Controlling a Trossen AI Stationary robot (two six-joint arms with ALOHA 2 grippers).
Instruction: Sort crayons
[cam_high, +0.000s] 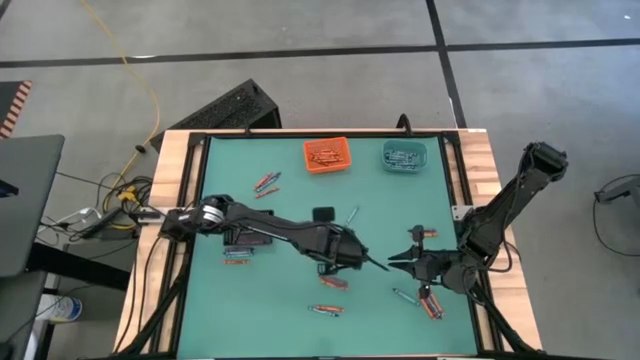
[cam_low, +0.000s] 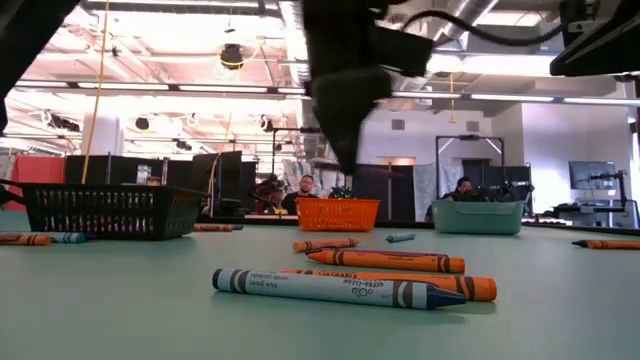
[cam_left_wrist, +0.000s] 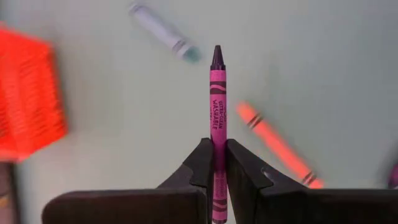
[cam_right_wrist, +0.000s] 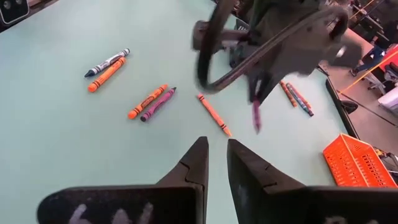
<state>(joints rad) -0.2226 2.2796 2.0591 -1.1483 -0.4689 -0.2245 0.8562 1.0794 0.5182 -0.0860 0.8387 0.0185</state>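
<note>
Blue crayon (cam_low: 325, 288) lies nearest the low camera, flat on the surface (cam_high: 290, 210), with two orange crayons (cam_low: 385, 261) just behind it, unsorted. Left claw (cam_high: 362, 258) sits mid-surface, raised, pinched tight on a purple crayon (cam_left_wrist: 217, 112) that sticks out past the fingers (cam_left_wrist: 200, 163), tip forward. Right claw (cam_high: 398, 262) hovers close by, facing the left one, fingers a slit apart with nothing between them.

Done so far, judging by how things lie: orange bin (cam_high: 327, 156) at the far edge has a heap of orange sticks in it, teal bin (cam_high: 404, 155) beside it holds some pale ones. Black bin (cam_high: 248, 235) sits under the left arm near the left side; contents not readable from above.

Left to do: plenty.
- three crayons (cam_high: 267, 182) far left, near the orange bin
- one blue crayon (cam_high: 352, 215) mid-surface
- short orange one (cam_high: 424, 232) by the right claw
- one or two at the black bin's near edge (cam_high: 236, 259)
- group near the front (cam_high: 330, 309), plus some by the right arm (cam_high: 430, 303)
- right wrist view also shows an orange-and-purple pair (cam_right_wrist: 152, 103) and a blue-and-orange pair (cam_right_wrist: 107, 69) loose on the surface

Roughly midway at best; the purple one in hand looks bound for a bin, most likely the black one, though that's a guess.
</note>
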